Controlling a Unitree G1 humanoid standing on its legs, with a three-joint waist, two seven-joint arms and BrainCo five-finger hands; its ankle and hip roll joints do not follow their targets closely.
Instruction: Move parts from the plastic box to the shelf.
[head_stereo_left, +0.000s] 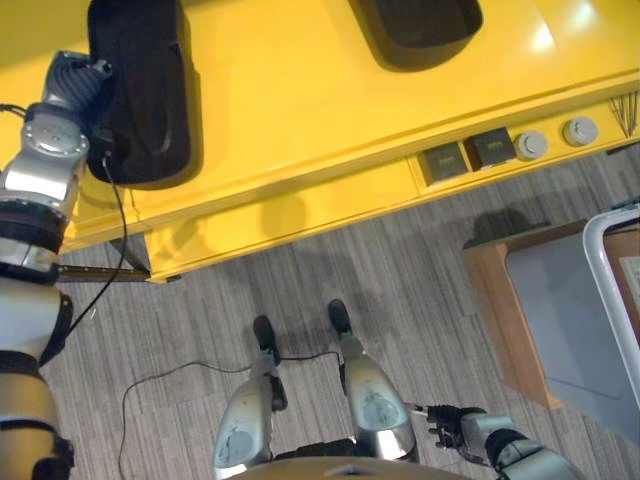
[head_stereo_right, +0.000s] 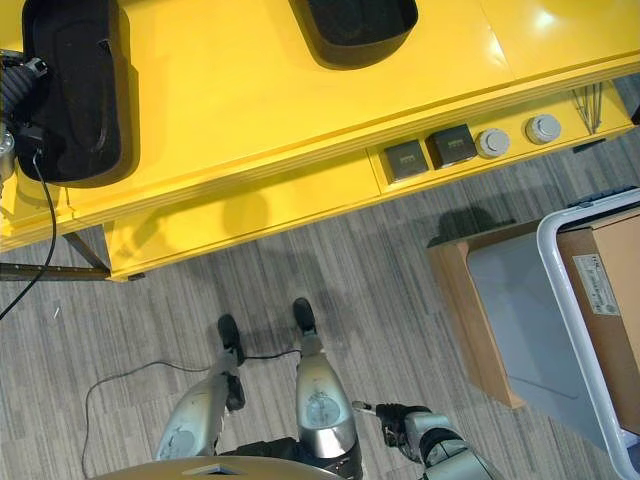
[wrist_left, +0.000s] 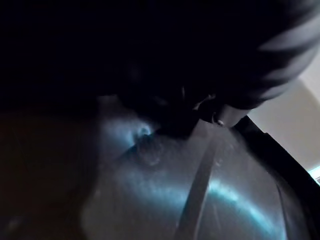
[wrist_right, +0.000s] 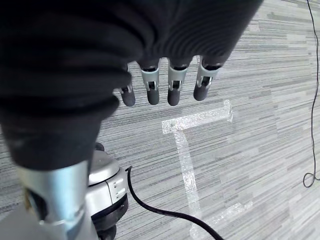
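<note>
Right hand (wrist_right: 165, 85) hangs low beside you, fingers relaxed, holding nothing, over grey striped carpet floor (wrist_right: 260, 125) with a clear tape mark (wrist_right: 187, 150). Your left hand (head_stereo_left: 85, 75) sits at the black moulded plastic part (head_stereo_left: 140, 90) on the glossy yellow shelf (head_stereo_left: 300, 110); can't tell its grasp. Second black part (head_stereo_right: 355, 30) lies further along. White-rimmed plastic box (head_stereo_right: 580, 330) is well off right.

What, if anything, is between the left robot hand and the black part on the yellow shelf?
Nothing visible. The left robot hand is right against the side of the black part, which lies on the yellow shelf.
</note>
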